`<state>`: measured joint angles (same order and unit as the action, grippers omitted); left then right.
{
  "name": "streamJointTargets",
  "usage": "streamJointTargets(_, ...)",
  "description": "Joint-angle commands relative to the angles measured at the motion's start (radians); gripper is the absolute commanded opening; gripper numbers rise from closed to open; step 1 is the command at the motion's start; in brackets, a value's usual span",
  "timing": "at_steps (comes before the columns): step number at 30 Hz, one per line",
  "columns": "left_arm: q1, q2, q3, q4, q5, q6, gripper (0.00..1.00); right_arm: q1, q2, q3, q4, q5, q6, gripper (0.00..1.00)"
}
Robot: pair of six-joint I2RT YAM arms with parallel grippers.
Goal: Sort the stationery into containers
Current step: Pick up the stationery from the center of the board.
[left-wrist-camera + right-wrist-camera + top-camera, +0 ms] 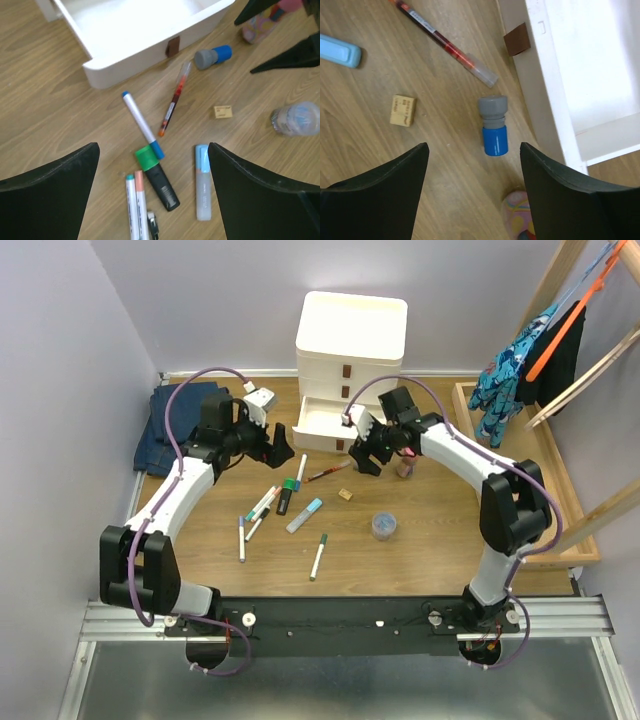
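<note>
1. The black left fingers filled the lower corners of the left wrist view. They were spread wide apart and gripped nothing, hanging above the wooden counter.
2. Below the gap between them lay a black marker with a green cap. Its cap touched the end of a white pen with blue ends.
3. A pale-blue highlighter lay just beside the marker on one side. Two white pens with teal and salmon caps lay side by side on the other.
4. The black right fingers were likewise spread wide and held nothing. They hung above a short blue-and-grey marker, which lay near the drawer front.
5. A slim red pen with a clear cap lay at a slant near the small brown handle. A tan eraser block lay apart from both on the counter.
6. A cream-white plastic three-drawer cabinet stood at the far side of the counter. Its bottom drawer stood out toward the arms, between the two sets of fingers.
7. A small clear round jar stood nearer the arm bases than the eraser, well apart from the drawer.
8. A white pen with a green cap and another white pen lay nearest the arm bases.
9. All the listed stationery lay on the counter, outside the drawer.
</note>
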<state>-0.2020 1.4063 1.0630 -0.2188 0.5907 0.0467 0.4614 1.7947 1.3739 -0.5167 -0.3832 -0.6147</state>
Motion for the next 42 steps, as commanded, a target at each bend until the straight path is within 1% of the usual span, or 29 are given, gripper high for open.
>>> streamJointTargets(1,0.056,-0.023,-0.049,-0.056,-0.069,0.051,0.99,-0.003,0.094,0.141,-0.091,0.047,-0.043,0.78)
streamJointTargets(4,0.075,-0.029,-0.046,-0.080,-0.112,0.131,0.99,-0.003,0.130,0.175,-0.114,0.032,-0.049,0.74)
streamJointTargets(6,0.090,-0.041,-0.040,-0.074,-0.150,0.148,0.99,0.000,0.143,0.172,-0.112,0.038,-0.054,0.73)
streamJointTargets(8,0.108,-0.072,-0.028,-0.082,-0.155,0.162,0.99,0.000,0.167,0.186,-0.129,0.056,-0.033,0.72)
streamJointTargets(10,0.102,-0.099,-0.043,-0.074,-0.164,0.160,0.99,0.000,0.178,0.182,-0.144,0.073,-0.028,0.70)
streamJointTargets(11,0.083,-0.125,-0.055,-0.061,-0.187,0.160,0.99,0.000,0.173,0.171,-0.143,0.090,-0.028,0.69)
streamJointTargets(12,0.050,-0.144,-0.070,-0.053,-0.292,0.165,0.99,0.000,0.166,0.156,-0.128,0.096,-0.031,0.69)
streamJointTargets(13,0.006,-0.165,-0.115,-0.042,-0.348,0.198,0.99,0.000,0.158,0.114,-0.120,0.102,-0.036,0.69)
streamJointTargets(14,-0.055,-0.205,-0.135,-0.033,-0.373,0.223,0.99,0.005,0.149,0.102,-0.118,0.112,-0.051,0.69)
streamJointTargets(15,-0.071,-0.222,-0.152,-0.036,-0.374,0.235,0.99,0.005,0.147,0.091,-0.121,0.116,-0.051,0.69)
streamJointTargets(16,-0.074,-0.233,-0.162,-0.040,-0.336,0.220,0.99,0.005,0.149,0.085,-0.121,0.121,-0.051,0.69)
streamJointTargets(17,-0.076,-0.240,-0.166,-0.048,-0.328,0.210,0.99,0.006,0.147,0.068,-0.115,0.139,-0.051,0.69)
streamJointTargets(19,-0.076,-0.244,-0.173,-0.044,-0.344,0.197,0.99,0.005,0.146,0.057,-0.086,0.155,-0.051,0.70)
streamJointTargets(25,-0.066,-0.245,-0.155,-0.054,-0.361,0.203,0.99,0.006,0.160,0.086,-0.062,0.162,-0.019,0.71)
streamJointTargets(30,-0.062,-0.222,-0.147,-0.039,-0.330,0.159,0.99,0.006,0.180,0.103,-0.054,0.172,-0.014,0.71)
streamJointTargets(42,-0.065,-0.196,-0.143,-0.031,-0.335,0.159,0.99,0.006,0.278,0.148,-0.051,0.144,0.010,0.70)
